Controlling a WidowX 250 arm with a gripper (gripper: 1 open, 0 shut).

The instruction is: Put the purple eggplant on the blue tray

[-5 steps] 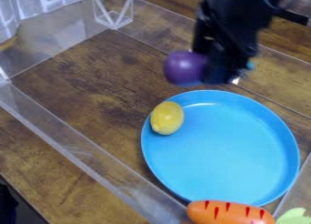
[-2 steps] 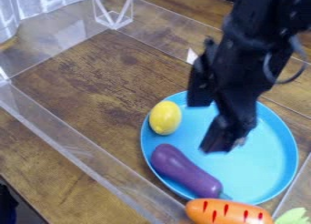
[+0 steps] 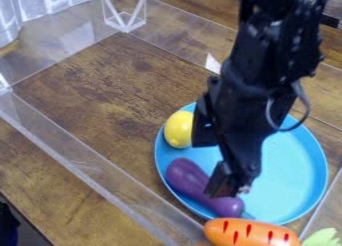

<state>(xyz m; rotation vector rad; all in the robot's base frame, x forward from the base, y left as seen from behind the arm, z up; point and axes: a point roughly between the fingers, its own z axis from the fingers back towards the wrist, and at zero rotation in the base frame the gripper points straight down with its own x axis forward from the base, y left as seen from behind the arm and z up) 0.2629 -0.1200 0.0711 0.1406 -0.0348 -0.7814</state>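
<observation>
The purple eggplant [image 3: 198, 185] lies on the near-left part of the blue tray [image 3: 297, 160] — placement looks done. The gripper [image 3: 230, 180] hangs spread just above it, holding nothing — only withdrawal seems left.

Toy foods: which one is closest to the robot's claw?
The purple eggplant on the blue tray, right under the gripper. The lemon and carrot sit farther off.

The black robot arm is reaching down from the upper right, its wrist pointing straight down over the blue tray [image 3: 287, 185]. The gripper [image 3: 227, 185] is hanging with jaws spread wide just above the tray's near left part, gripping nothing.
</observation>
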